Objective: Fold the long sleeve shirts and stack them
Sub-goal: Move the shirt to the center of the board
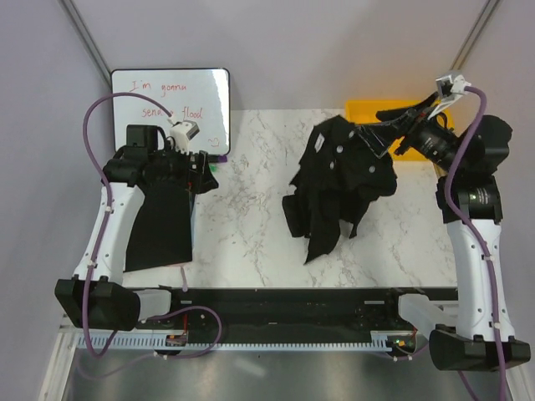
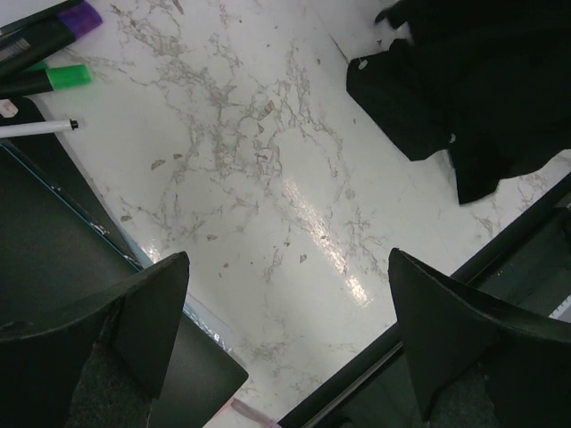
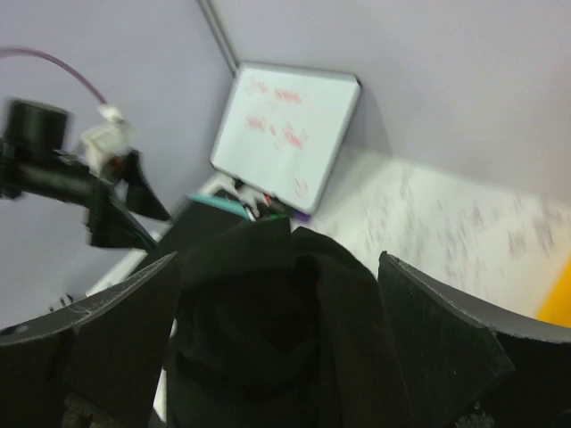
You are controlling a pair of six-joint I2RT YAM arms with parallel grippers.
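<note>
White marble-patterned surface (image 1: 251, 225) with grey veining, bearing a white rectangular whiteboard (image 1: 201, 98) with a black frame and red handwriting, propped at the far left corner against the lilac wall. A flat stiff black board (image 1: 160, 225) with a pale edge lies at the left side of the surface, and a yellow rectangular bin (image 1: 368, 109) sits at the far right corner. In the left wrist view, a purple-capped marker (image 2: 67, 22), a green-capped marker (image 2: 53, 78) and a thin white pen (image 2: 40, 128) lie side by side near the black board.

Matt black cloth shirt (image 1: 341, 185) is crumpled in the air above a glossy, smooth marble-patterned table (image 1: 251, 217).
</note>
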